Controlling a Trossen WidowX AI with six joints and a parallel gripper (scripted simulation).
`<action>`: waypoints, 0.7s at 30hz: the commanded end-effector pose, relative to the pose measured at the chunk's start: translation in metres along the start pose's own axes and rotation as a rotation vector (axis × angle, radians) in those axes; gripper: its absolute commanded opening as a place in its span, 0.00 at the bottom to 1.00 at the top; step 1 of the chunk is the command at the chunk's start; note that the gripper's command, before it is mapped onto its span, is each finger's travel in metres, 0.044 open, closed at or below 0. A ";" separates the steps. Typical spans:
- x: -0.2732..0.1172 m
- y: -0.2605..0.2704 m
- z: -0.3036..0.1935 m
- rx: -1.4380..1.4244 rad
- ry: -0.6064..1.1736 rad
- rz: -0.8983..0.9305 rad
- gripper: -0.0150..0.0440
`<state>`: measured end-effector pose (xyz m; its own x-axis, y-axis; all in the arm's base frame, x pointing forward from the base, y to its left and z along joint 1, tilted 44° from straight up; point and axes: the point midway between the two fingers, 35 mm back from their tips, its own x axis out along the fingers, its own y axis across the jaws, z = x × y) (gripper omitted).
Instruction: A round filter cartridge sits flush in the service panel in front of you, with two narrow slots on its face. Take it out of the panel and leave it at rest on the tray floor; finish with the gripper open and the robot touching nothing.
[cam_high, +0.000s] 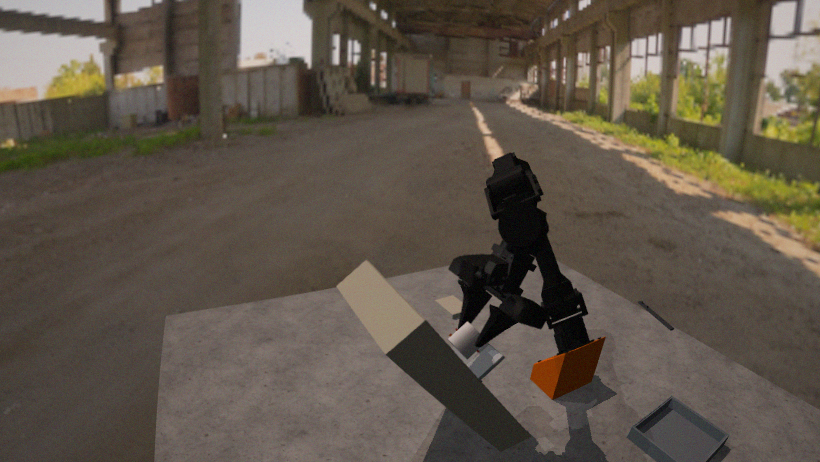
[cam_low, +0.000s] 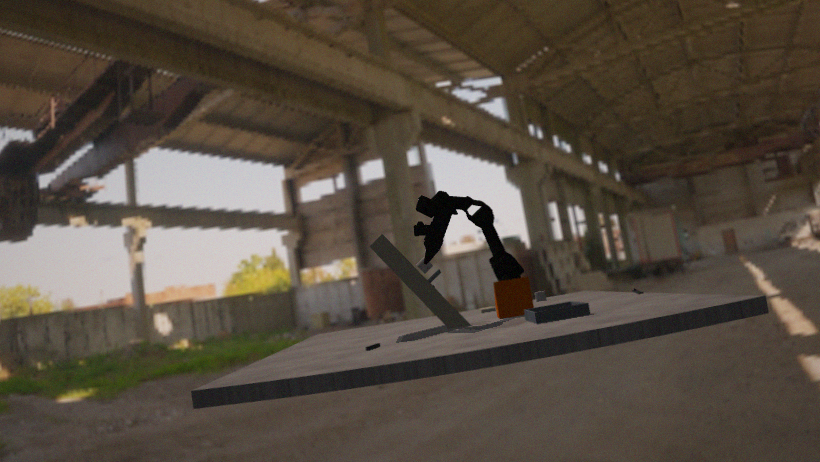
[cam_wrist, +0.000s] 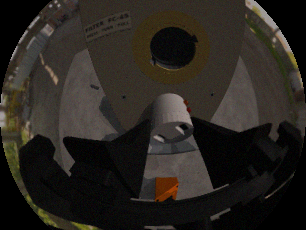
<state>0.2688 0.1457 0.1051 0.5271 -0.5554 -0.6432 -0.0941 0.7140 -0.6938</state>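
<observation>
Cartridge (cam_wrist: 170, 116) clamped between end effector (cam_wrist: 168, 136) fingers — clear of panel (cam_wrist: 120, 62).

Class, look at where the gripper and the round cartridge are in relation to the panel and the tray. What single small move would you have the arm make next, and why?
Probably lift slightly and begin swinging toward the tray. The gripper is shut on the filter cartridge, which is already out of the panel: the wrist view shows its socket as a dark, vacant hole. The tray sits well off to the side, with nothing in it.
</observation>
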 end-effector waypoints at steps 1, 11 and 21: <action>-0.022 0.003 0.005 0.006 -0.007 0.009 0.25; -0.073 0.002 0.005 0.006 -0.006 0.005 0.25; -0.078 0.030 0.007 0.007 -0.007 0.005 0.25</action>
<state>0.2319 0.2007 0.1471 0.5343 -0.5496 -0.6423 -0.0922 0.7174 -0.6905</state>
